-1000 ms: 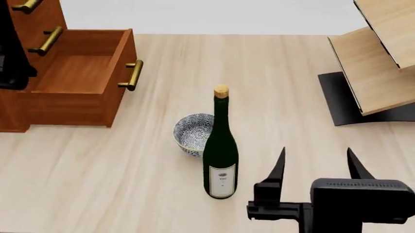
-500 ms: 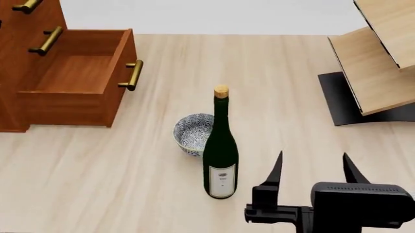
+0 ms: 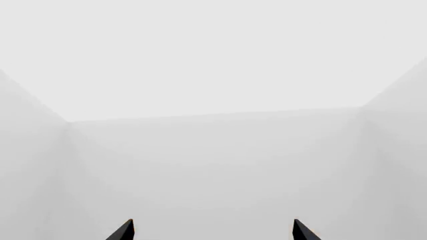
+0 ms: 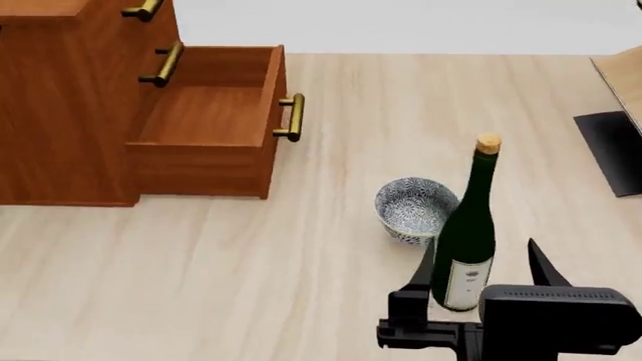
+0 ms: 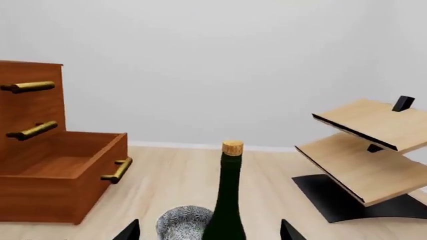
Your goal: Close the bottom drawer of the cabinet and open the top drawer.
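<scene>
Bottom drawer (image 4: 216,124) pulled fully out of cabinet (image 4: 71,105) at tabletop (image 4: 201,286) far left; not yet closed. Top drawer (image 4: 150,9) shut, only handle showing; not yet opened. Nothing done so far.

Right hand (image 4: 482,259) low near front edge, prongs spread, gripping nothing. Left hand (image 3: 213,231) off at blank wall, prongs apart, empty.

Bottle (image 4: 467,226) and bowl (image 4: 414,208) stand between right hand and drawer. Open tabletop in front of drawer handle (image 4: 292,117). Rack (image 5: 363,150) well off right.

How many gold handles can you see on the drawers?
3: top drawer handle, middle drawer handle, and bottom drawer handle on the pulled-out drawer. None seem hidden.
</scene>
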Available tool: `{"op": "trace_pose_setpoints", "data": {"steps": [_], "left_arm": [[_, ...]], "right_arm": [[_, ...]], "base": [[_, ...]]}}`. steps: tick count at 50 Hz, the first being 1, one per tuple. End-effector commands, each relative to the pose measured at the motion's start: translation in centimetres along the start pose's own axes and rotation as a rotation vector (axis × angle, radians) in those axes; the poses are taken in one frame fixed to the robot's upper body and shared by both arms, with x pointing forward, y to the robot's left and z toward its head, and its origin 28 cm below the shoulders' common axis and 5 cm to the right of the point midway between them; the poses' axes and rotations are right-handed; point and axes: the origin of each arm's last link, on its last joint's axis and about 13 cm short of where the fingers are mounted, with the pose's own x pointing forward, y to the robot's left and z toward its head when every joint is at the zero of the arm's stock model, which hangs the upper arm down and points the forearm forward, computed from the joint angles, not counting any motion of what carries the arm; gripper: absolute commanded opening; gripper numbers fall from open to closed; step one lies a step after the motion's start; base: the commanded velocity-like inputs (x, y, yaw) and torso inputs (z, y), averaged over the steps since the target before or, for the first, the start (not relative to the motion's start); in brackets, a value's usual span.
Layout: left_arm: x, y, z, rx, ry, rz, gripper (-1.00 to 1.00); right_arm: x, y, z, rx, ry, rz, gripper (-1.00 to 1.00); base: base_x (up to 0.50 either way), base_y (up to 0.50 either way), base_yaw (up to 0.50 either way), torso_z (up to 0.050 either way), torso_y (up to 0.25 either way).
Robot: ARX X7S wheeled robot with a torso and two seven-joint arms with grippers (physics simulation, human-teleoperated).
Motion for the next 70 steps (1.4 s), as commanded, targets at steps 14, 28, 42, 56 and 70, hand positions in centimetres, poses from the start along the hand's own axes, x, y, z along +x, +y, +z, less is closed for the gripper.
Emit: {"op": "trace_pose_setpoints", "data": {"steps": [14,28,42,56,70], "left_arm": [[0.03,0.07,0.39,0.001,-0.01,0.003,1.0],[-0.02,0.15,0.42,-0.006,-0.011,0.01,1.0],[0.01,0.11,0.3,-0.005,-0.009,0.011,1.0],[-0.04,0.17,0.51,-0.022,-0.014,0.018,1.0],[-0.01,0.11,0.58,-0.032,-0.019,0.011,1.0]], "right_arm": [[-0.13,0.06,0.04,-0.001,0.0,0.011,1.0],[-0.14,0.1,-0.01,-0.002,0.002,0.015,1.0],[-0.22,-0.03,0.06,0.018,-0.004,0.007,1.0],[-0.29,0.06,0.21,0.013,-0.001,0.012,1.0],[-0.29,0.0,0.25,0.014,-0.002,0.011,1.0]], "base": [[0.0,0.5,0.0,0.0,0.0],[0.0,0.5,0.0,0.0,0.0],[0.0,0.33,0.0,0.0,0.0],[0.05,0.0,0.0,0.0,0.0],[0.27,0.0,0.0,0.0,0.0]]}}
